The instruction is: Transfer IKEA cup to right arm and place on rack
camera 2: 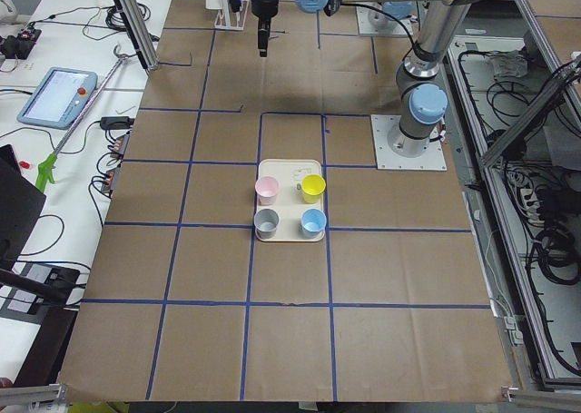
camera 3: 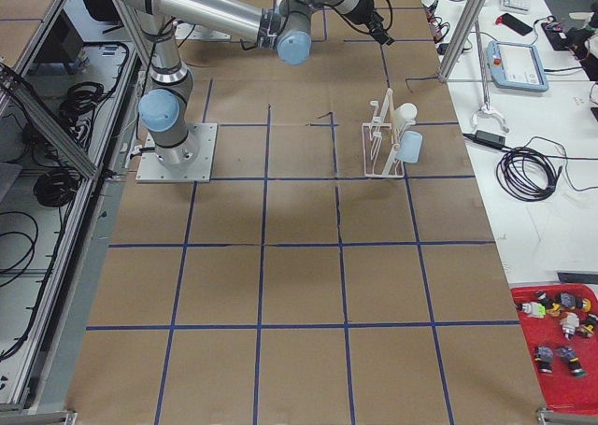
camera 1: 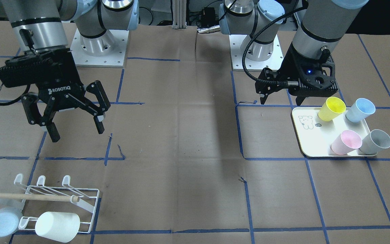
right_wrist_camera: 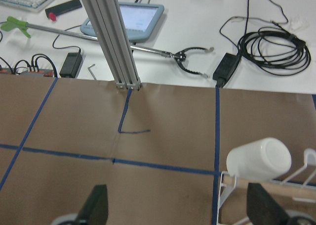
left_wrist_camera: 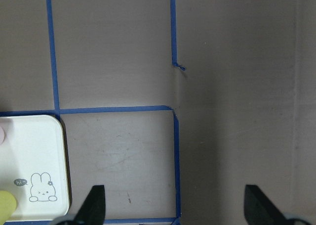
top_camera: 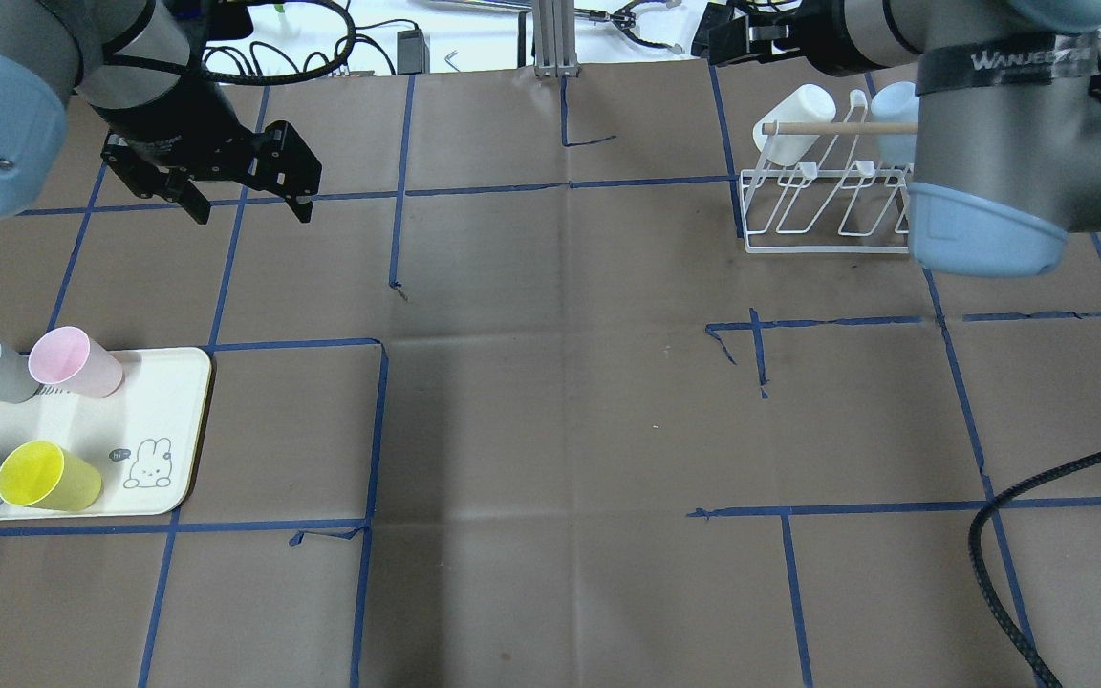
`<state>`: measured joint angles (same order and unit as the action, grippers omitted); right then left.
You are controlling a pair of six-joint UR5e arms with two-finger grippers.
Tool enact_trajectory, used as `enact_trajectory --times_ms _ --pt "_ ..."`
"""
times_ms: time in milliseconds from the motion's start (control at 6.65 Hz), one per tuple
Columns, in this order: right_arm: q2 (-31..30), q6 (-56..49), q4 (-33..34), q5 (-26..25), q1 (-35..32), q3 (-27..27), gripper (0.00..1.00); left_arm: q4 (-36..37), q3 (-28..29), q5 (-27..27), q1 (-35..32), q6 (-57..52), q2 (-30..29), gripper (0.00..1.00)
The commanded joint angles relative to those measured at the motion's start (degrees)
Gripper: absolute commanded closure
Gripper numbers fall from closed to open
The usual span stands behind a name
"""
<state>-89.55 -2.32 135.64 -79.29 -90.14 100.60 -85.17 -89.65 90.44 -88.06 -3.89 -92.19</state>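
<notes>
Several plastic cups stand on a cream tray [camera 1: 311, 135]: yellow [camera 1: 332, 108], blue [camera 1: 361, 110], pink [camera 1: 346, 142] and grey [camera 1: 376, 141]. My left gripper [camera 1: 281, 100] hangs open and empty above the table just beside the tray's edge facing the middle of the table; its wrist view [left_wrist_camera: 175, 205] shows a tray corner [left_wrist_camera: 34, 151]. My right gripper [camera 1: 77, 132] is open and empty, high above the table and apart from the white wire rack [camera 1: 86, 200]. The rack holds a white cup [camera 1: 58, 226] and a light-blue cup [camera 1: 3, 222] on its prongs. The white cup also shows in the right wrist view [right_wrist_camera: 259, 159].
Brown paper with a blue tape grid covers the table. A wooden dowel [camera 1: 29, 196] lies across the rack. The two arm bases [camera 1: 98, 44] stand at the robot side. An aluminium post [right_wrist_camera: 111, 37] and cables stand past the table's far edge.
</notes>
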Motion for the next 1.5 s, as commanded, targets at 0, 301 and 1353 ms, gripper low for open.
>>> enact_trajectory --times_ms 0,301,1353 --pt "-7.2 0.9 -24.9 -0.8 -0.4 -0.8 0.00 0.0 0.0 0.0 0.1 -0.1 0.0 0.00" --pt "-12.6 1.0 -38.5 -6.8 -0.5 -0.6 0.00 0.0 -0.1 0.0 0.1 0.0 0.0 0.00" --pt "-11.4 1.3 -39.4 -6.7 -0.5 -1.0 0.00 0.0 0.2 -0.1 0.0 0.0 -0.2 0.00"
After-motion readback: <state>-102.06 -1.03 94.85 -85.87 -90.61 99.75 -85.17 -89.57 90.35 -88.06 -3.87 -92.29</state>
